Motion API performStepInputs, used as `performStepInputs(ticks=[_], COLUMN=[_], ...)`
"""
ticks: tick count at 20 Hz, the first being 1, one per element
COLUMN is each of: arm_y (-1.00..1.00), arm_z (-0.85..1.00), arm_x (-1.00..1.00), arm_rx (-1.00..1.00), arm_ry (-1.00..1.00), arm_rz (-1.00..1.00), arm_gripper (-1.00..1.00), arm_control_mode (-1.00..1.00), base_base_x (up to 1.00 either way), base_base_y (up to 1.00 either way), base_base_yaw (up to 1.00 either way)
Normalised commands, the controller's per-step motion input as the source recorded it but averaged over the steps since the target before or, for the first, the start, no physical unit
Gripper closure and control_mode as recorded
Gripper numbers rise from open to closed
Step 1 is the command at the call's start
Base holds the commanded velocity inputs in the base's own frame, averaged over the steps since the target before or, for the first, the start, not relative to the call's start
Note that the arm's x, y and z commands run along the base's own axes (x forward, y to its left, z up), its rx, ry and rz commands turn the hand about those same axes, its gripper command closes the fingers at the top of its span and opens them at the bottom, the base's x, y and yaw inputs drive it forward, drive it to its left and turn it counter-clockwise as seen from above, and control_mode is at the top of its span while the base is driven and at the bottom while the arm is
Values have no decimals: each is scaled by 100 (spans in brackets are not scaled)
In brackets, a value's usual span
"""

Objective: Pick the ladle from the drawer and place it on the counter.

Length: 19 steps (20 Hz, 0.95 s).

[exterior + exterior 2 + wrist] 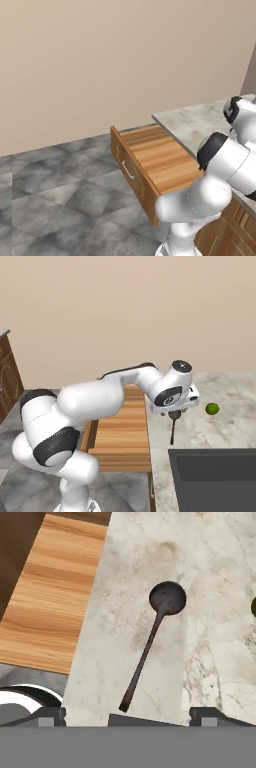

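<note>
The black ladle (152,634) lies flat on the marbled counter (127,572), its round bowl away from the hand and its thin handle pointing back toward it. My gripper (130,714) hovers over the handle end, open, with the fingers wide apart and nothing between them. From the right base camera, the gripper (176,410) hangs just above the ladle (173,428) on the counter (200,428). The light-brown wooden drawer (122,431) stands pulled out to the left of the counter edge. Its plank floor (160,160) is bare where visible, and the arm hides part of it.
A small green ball (212,408) rests on the counter to the right of the ladle. The dark sink basin (215,481) lies just beyond the ladle's handle end. Grey tiled floor (55,190) spreads left of the drawer. Dark wooden cabinets (7,376) stand at the far left.
</note>
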Motion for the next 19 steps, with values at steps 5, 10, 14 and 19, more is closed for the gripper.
performStepInputs(ticks=[5, 10, 14, 19], arm_y=[44, 67, 89, 97], arm_z=[93, 58, 31, 7], arm_x=[-84, -97, -83, -64], arm_rx=[0, -2, -10, -13], arm_ry=[-2, 0, 0, 0], arm_rz=[15, 14, 10, 9], arm_gripper=[-100, -100, -100, -100], arm_control_mode=[-100, -100, -100, -100], base_base_x=[0, 0, 0, 0], base_base_y=[0, 0, 0, 0], base_base_yaw=[0, 0, 0, 0])
